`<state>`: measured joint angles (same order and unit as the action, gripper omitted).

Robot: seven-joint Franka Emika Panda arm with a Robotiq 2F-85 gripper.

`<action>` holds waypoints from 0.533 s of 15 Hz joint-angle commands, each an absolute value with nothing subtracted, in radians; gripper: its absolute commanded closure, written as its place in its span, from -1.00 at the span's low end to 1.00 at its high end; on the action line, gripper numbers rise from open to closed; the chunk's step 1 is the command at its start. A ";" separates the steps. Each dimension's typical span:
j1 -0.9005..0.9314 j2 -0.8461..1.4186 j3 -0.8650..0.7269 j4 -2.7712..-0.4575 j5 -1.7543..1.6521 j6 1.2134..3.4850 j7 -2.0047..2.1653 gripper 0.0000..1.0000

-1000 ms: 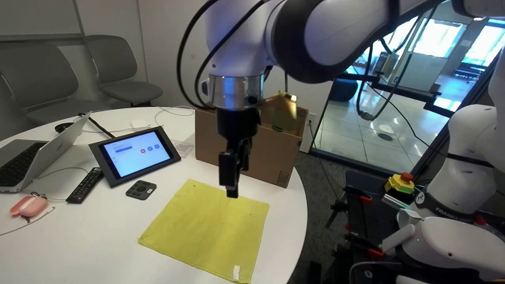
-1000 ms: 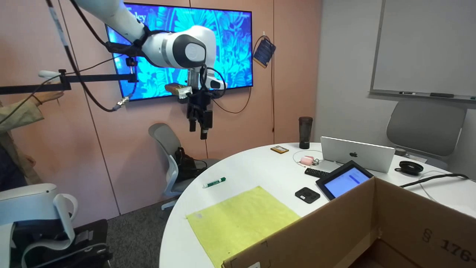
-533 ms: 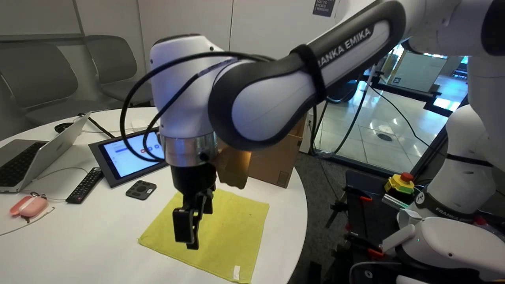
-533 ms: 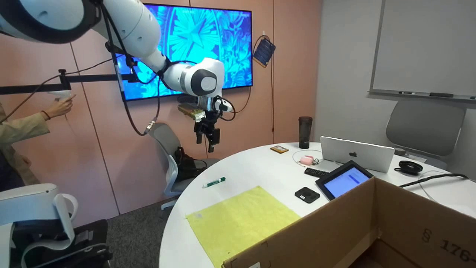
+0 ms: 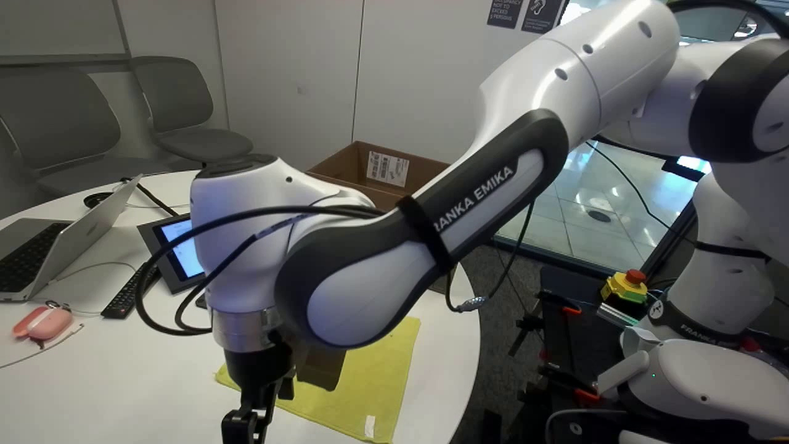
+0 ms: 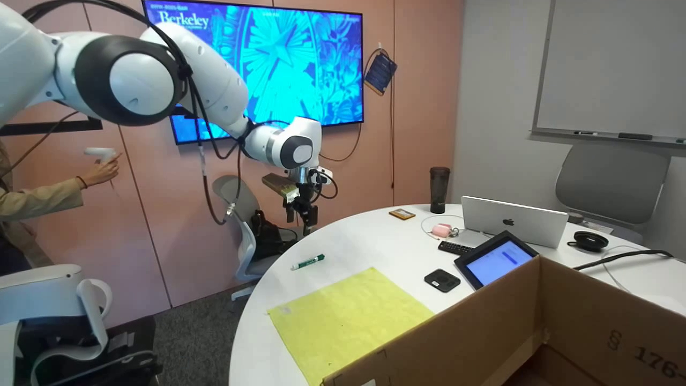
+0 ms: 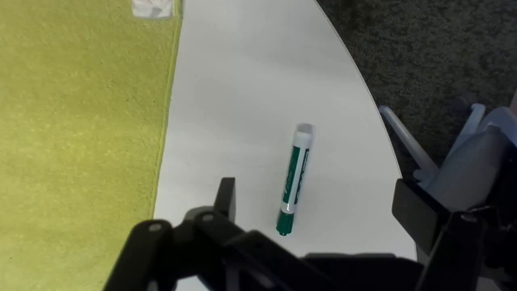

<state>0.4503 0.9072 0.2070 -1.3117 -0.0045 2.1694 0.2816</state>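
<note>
White dry-erase marker [image 7: 295, 178], showing green cap [image 7: 285, 223] and label [image 7: 291, 174], lying on surface [image 7: 250, 101] near yellow cloth [image 7: 80, 133], jaws hanging wide apart, holding nothing, open cardboard box [image 6: 455, 338] standing beyond, inside partly hidden

You are working in an office, a meeting room by the look of it. You have a round white table [image 6: 353, 249] with grey office chairs [image 5: 169, 92] near it, and on it sit an open laptop [image 6: 528, 222] and a tilted, lit tablet panel [image 6: 496, 262]. Around you are a large wall screen [image 6: 289, 64] bearing the word Berkeley, a whiteboard [image 6: 611, 64], dark carpet [image 6: 198, 332], a sign [image 5: 503, 12] limiting the room's occupancy, and a see-through glass wall [image 5: 567, 219]
</note>
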 commanded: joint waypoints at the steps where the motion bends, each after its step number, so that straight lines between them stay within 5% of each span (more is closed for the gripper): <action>1: 0.493 1.034 0.183 -1.148 0.006 2.194 0.310 -1.00; 8: 0.535 1.157 0.168 -1.008 0.009 2.190 0.344 -1.00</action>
